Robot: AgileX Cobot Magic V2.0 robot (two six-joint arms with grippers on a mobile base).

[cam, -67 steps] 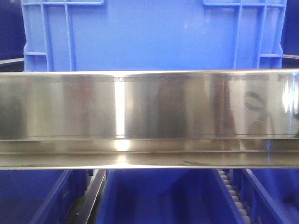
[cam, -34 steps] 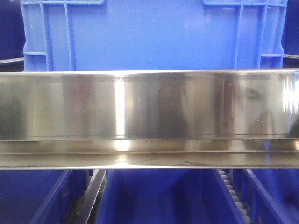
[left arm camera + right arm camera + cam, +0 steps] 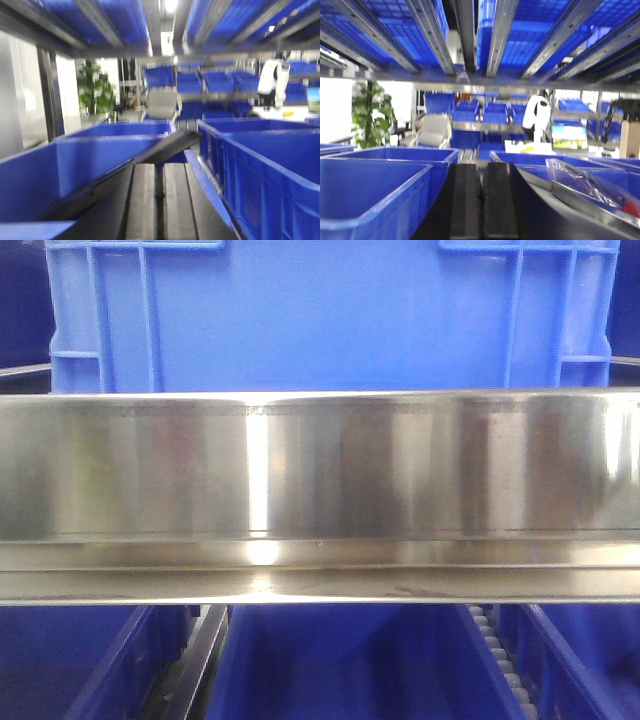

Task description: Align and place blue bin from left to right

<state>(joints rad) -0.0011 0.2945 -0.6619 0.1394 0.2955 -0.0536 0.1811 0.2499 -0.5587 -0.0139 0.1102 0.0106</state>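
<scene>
Crate: the large bright-blue plastic crate (image 3: 330, 315) sits on the upper shelf level, right behind the polished steel front rail (image 3: 320, 490). It spans nearly the rail's whole length.
Room at the edges: you have only a slim dark gap past the crate's left wall and another past its right wall.
Count, front view: one crate, one rail, three darker-blue bins (image 3: 340, 660) below the rail, and one white roller track (image 3: 497, 652) between the middle and right bins.
Left gripper: the left gripper (image 3: 160, 167) has its black pads pressed flat against each other. Open blue bins (image 3: 65, 170) flank it on both sides.
Right gripper: the right gripper (image 3: 481, 167) is likewise pressed together. A clear plastic bag (image 3: 580, 185) lies in the bin at its right.
Hidden: the rail covers the crate's base, and the frame cuts off its top and the lower bins' fronts. Your left wrist view is blurred.
</scene>
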